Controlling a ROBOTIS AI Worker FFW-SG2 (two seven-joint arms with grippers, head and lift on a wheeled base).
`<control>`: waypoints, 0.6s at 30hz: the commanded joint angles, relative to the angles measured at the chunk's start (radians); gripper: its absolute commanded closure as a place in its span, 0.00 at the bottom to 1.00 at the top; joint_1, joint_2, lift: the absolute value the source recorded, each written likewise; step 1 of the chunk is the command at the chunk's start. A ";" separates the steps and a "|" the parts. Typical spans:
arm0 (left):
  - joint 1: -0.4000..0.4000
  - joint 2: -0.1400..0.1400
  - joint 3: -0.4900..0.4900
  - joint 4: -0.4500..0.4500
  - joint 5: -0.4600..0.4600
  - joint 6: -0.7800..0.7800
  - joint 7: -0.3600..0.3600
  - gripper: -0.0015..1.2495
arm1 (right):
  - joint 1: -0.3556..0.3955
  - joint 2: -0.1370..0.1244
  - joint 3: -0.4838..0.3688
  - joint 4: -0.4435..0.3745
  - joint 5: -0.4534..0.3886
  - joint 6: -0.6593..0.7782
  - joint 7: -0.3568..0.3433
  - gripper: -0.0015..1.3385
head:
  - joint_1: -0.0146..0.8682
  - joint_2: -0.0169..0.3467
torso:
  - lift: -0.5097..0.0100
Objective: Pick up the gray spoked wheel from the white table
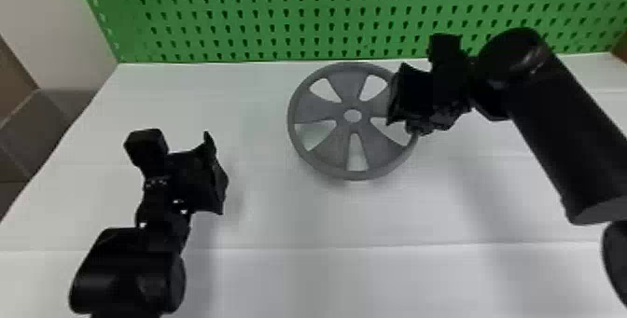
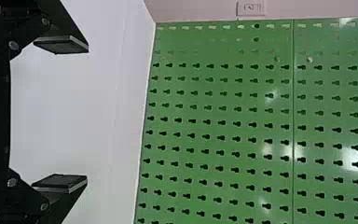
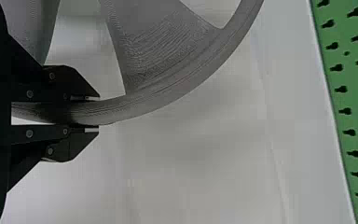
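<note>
I have the gray spoked wheel (image 1: 322,108) at its right-hand edge, out over the far part of the white surface (image 1: 289,219), in front of the green pegboard (image 1: 261,19). My right gripper (image 3: 99,113) has its fingers (image 3: 70,144) drawn in close around the rim (image 3: 182,88), one on each side, with hardly any space left between them and the gray band. I read that as a grip, though how firmly it bites I cannot tell. My left gripper (image 2: 87,113) is spread wide with nothing between its fingers, waiting over the left part of the surface, well apart from the wheel. I cannot tell whether the wheel is clear of the surface or rests on it somewhere, so I treat the step in hand as making the hold sure and bringing it up. With the hold out at one side, most of the weight should hang away from the fingers and want to droop or twist the rim in them. I want full pressure first, then a slow, straight rise, wrist level, watching the free side for sag. The pegboard stands just behind, so I would gain height before any sideways swing. If the rim slides, I should lower, take it deeper between the fingers and try again.
</note>
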 commanded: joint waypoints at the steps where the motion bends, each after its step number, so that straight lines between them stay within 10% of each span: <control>1: 0.006 0.001 0.010 -0.009 0.000 0.000 0.000 0.22 | 0.056 0.003 -0.031 -0.110 0.094 -0.055 0.053 0.89 | 0.96 0.27 | 0.86; 18: 0.012 0.001 0.024 -0.034 0.014 0.000 0.000 0.22 | 0.283 0.000 -0.008 -0.370 0.443 -0.386 0.257 0.88 | 0.96 0.27 | 0.86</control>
